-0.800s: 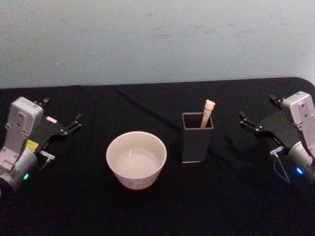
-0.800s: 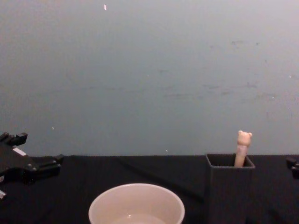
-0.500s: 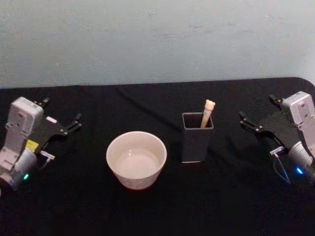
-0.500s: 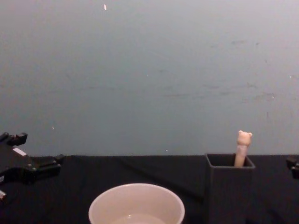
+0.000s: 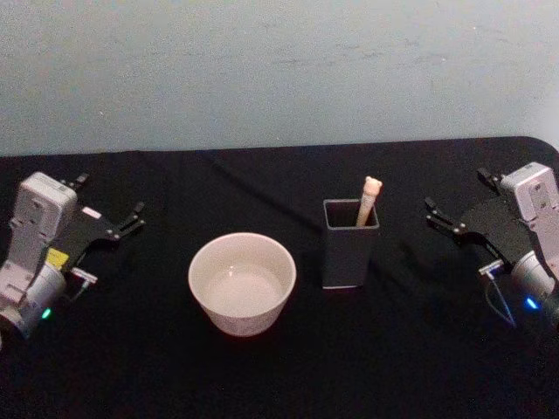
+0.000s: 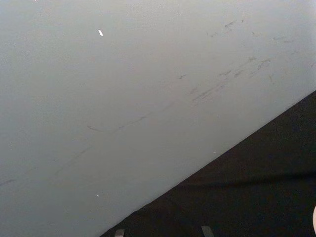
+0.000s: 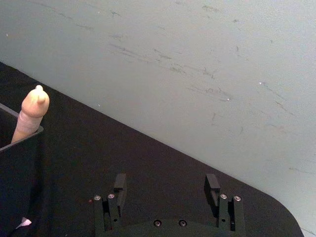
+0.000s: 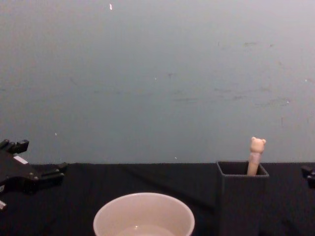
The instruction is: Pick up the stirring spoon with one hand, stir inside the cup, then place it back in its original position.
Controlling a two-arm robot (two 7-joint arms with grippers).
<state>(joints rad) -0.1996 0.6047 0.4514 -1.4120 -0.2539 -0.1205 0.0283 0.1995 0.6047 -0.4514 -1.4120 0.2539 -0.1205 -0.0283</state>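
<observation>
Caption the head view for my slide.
Left gripper and right gripper open at either side; stirring spoon stands in holder beside the cup.

It looks like a bare lab test bench: a black-draped table (image 5: 262,375) against a plain, scuffed pale wall (image 5: 262,70).

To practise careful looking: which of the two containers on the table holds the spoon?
The dark grey square holder, right of the round cream cup: the stirring spoon stands in it, bear head poking out; the cup holds none.
</observation>
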